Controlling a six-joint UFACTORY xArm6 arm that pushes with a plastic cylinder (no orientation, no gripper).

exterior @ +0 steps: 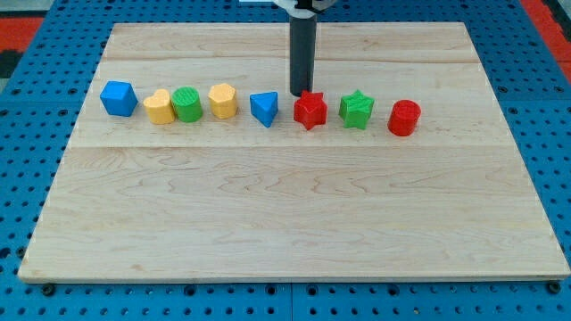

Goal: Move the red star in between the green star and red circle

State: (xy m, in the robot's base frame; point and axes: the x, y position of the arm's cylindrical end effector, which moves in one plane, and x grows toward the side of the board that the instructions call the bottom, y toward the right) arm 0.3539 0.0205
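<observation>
The red star point(310, 111) lies on the wooden board point(285, 205), in a row of blocks across the board's upper part. The green star point(356, 109) is just to its right and the red circle point(404, 118) is further right, near the row's end. My tip point(299, 94) stands just above the red star's upper left corner, close to it or touching it. The rod rises from there to the view's top.
Left of the red star, in the same row: a blue triangle point(264, 108), a yellow hexagon point(223, 101), a green circle point(187, 104), a yellow heart point(159, 106) and a blue cube point(118, 98).
</observation>
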